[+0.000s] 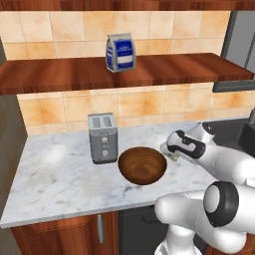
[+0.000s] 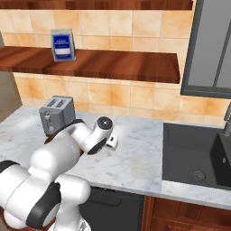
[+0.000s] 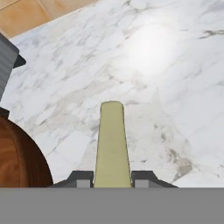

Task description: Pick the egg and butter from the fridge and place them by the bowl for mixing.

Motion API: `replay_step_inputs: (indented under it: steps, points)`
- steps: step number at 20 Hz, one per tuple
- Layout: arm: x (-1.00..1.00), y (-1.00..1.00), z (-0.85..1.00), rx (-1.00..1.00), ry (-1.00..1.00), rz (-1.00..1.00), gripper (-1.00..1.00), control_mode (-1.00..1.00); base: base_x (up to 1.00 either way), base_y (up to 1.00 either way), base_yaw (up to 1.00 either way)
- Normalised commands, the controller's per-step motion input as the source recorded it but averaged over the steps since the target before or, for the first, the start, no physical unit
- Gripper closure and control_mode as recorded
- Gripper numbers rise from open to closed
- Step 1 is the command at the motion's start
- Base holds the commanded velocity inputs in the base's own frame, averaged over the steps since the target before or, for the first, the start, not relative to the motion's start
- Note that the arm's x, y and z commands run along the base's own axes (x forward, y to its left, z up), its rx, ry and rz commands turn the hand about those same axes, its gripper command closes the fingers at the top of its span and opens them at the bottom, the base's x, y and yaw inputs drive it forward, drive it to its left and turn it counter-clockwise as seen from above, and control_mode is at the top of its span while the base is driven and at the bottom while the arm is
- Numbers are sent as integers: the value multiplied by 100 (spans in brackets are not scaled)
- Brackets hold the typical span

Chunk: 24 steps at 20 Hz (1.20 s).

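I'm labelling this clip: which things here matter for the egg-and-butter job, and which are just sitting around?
Part of the job:
- butter stick, clamped in the end effector
- wooden bowl
- marble counter, beside the bowl

Just lying about:
- toaster
- blue-and-white carton on the shelf
- sink

My arm is all glossy white shell, fat rounded segments swelling one into the next. Dark charcoal bands ring each joint; there's a black disc cap on the elbow at four o'clock in the left base view. In the right base view a round dark cap with a grey centre sits on my wrist joint, and a small white block juts beside it. My gripper ends in two small dark grey tips, squared and stubby.
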Motion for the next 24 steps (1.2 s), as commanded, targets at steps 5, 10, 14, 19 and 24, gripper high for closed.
replay_step_inputs:
  steps: [5, 10, 14, 19, 24]
  points:
    - [12, 12, -23, 6, 0, 0, 100, -100, 0, 0, 0]
    - [15, 5, -15, 6, 0, 0, 100, -100, 0, 0, 0]
    - [15, 2, -15, 4, 0, 0, 100, -100, 0, 0, 0]
    - [6, 0, -11, 1, 0, 0, -100, -100, 0, 0, 0]
    - [0, 0, -1, 0, -1, 0, -100, -100, 0, 0, 0]
